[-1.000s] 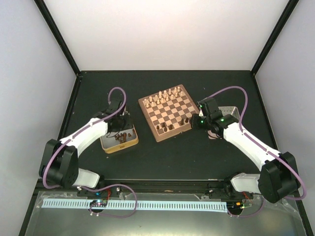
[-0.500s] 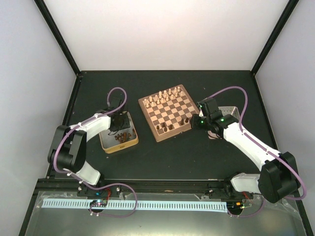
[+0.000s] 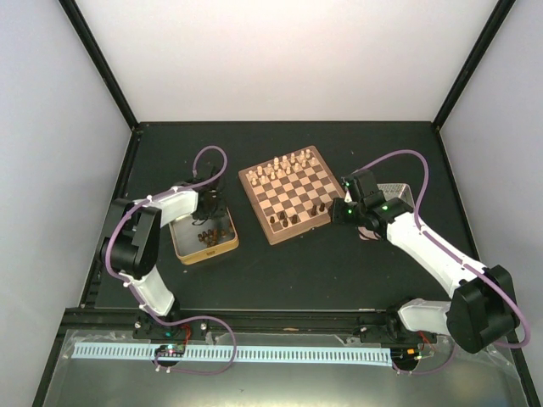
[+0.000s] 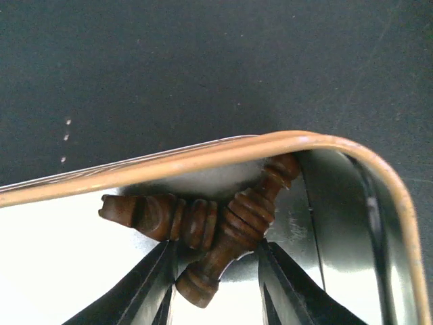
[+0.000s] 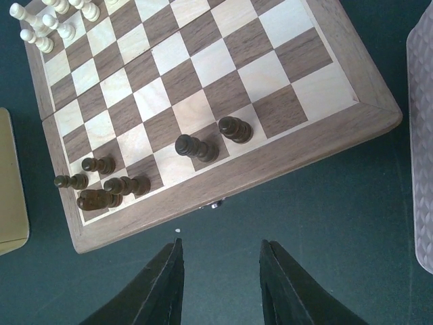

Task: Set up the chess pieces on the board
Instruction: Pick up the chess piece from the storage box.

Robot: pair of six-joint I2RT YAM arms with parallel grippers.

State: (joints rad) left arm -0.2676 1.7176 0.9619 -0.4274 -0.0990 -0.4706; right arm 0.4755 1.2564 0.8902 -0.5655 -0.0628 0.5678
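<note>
Left tool (image 4: 215, 245) straddling chess pieces (image 4: 243, 217) in tin (image 4: 203, 154) corner, grip unclear, right tool (image 5: 220, 242) parted, empty, off board (image 5: 304, 150) rim

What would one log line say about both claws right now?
left claw: astride dark chess piece in tin | right claw: open, empty, near board edge

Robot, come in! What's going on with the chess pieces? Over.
Left jaws open, astride a dark piece in the tin corner. Right jaws open, empty, beside the board. A second piece lies touching the first.
</note>
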